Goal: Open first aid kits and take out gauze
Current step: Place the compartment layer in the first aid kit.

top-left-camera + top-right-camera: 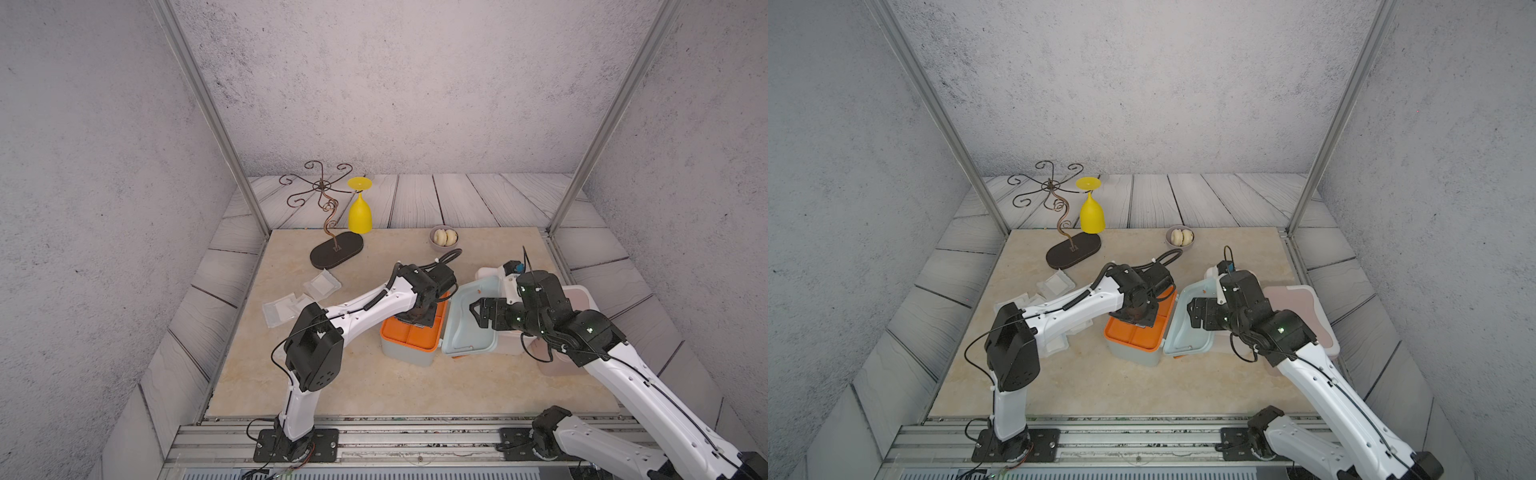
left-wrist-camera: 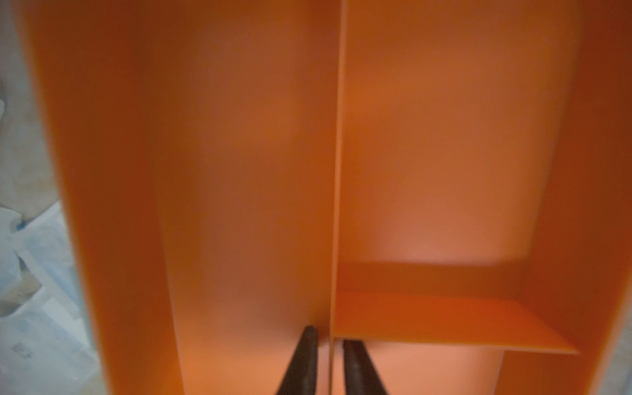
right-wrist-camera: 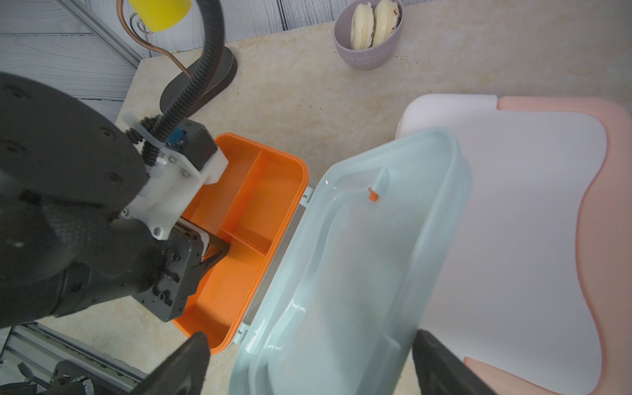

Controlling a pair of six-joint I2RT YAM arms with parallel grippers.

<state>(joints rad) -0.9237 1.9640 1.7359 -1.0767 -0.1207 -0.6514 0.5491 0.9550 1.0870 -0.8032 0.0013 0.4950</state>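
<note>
Left wrist view: your left gripper [image 2: 329,337] jaws narrow, astride divider [image 2: 337,171] of orange plastic tray [image 2: 239,171] inside open grey-blue plastic box [image 1: 405,357]. Left on beige table [image 1: 374,386]: flat white gauze packets [image 1: 322,284]. Your right gripper [image 3: 309,337] gapes over pale lid [image 3: 359,256]. Close now, you'd pinch divider.

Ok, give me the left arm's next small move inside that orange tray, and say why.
Probably lift the left gripper straight up, clear of the orange tray. Its fingers stand slightly apart either side of the divider, gripping nothing. The compartments in view look empty, and gauze packets already lie on the table.
</note>
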